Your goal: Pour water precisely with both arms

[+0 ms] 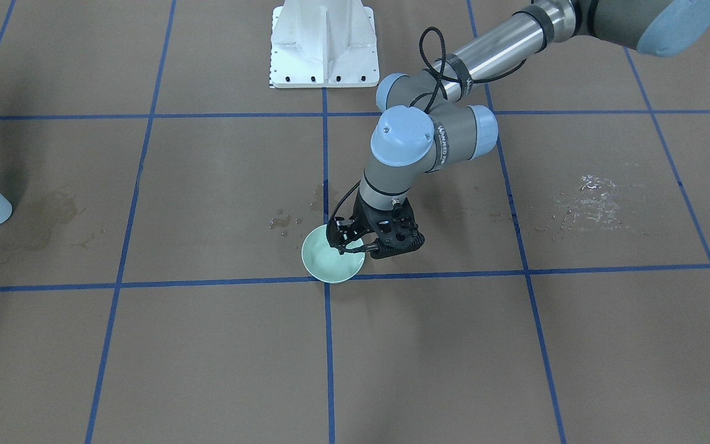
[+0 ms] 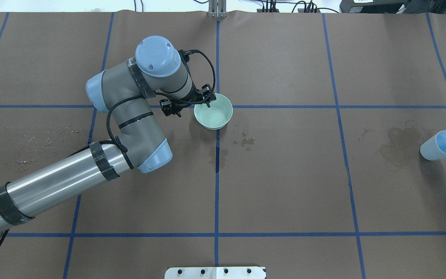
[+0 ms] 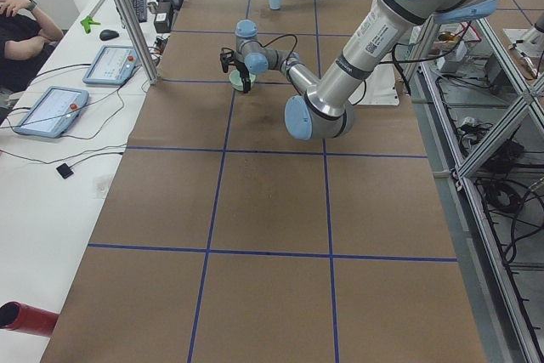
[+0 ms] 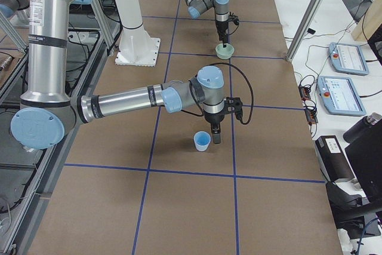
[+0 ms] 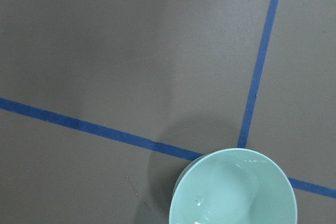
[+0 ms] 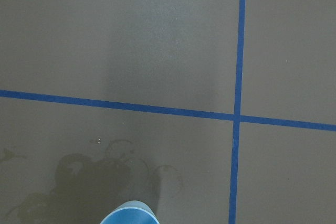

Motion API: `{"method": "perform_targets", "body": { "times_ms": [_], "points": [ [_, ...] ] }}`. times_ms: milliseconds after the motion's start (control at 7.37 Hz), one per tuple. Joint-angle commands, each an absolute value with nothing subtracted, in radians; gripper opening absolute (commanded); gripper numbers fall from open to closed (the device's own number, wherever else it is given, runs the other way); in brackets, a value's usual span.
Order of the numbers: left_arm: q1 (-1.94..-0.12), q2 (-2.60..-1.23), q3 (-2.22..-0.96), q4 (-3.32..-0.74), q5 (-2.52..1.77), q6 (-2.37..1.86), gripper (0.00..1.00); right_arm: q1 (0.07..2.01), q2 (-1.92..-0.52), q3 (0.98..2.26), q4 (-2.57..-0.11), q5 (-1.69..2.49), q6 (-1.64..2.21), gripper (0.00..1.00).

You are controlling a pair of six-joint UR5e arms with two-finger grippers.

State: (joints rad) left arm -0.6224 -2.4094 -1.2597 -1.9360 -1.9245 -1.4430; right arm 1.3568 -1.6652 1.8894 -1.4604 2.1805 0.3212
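Bowl [image 1: 330, 266] rim at left gripper [image 1: 350, 245], clamping unclear; right gripper [image 4: 215, 137] beside blue cup [image 4: 202, 141], its opening untellable.

Brown table [image 2: 285, 186], blue tape grid [image 2: 216, 193]

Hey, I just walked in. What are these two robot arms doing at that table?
It is a water-pouring job for two arms. The left gripper has its fingers at the rim of a green bowl at mid-table; whether they clamp it is unclear. The right gripper, seen only from the side, hangs beside an upright blue cup. Nothing is tilted to pour. Wet stains mark the table near the cup.
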Motion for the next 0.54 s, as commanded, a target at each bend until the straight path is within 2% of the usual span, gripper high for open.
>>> {"method": "perform_targets", "body": {
  "times_ms": [0,136,271,407],
  "points": [
    [-0.611,-2.413,-1.236,-1.957,-1.919,-1.443,0.7,1.356,-1.634,1.887,-1.57,2.18,0.273,1.0],
    [-0.611,-2.413,-1.238,-1.956,-1.921,-1.44,0.29,1.356,-1.632,1.888,-1.577,2.178,0.273,1.0],
    [-0.612,-2.419,-1.238,-1.953,-1.921,-1.439,0.0,1.356,-1.632,1.887,-1.577,2.178,0.273,1.0],
    [-0.614,-2.425,-1.241,-1.948,-1.919,-1.442,0.0,1.356,-1.632,1.887,-1.577,2.177,0.273,1.0]
  ]
}}
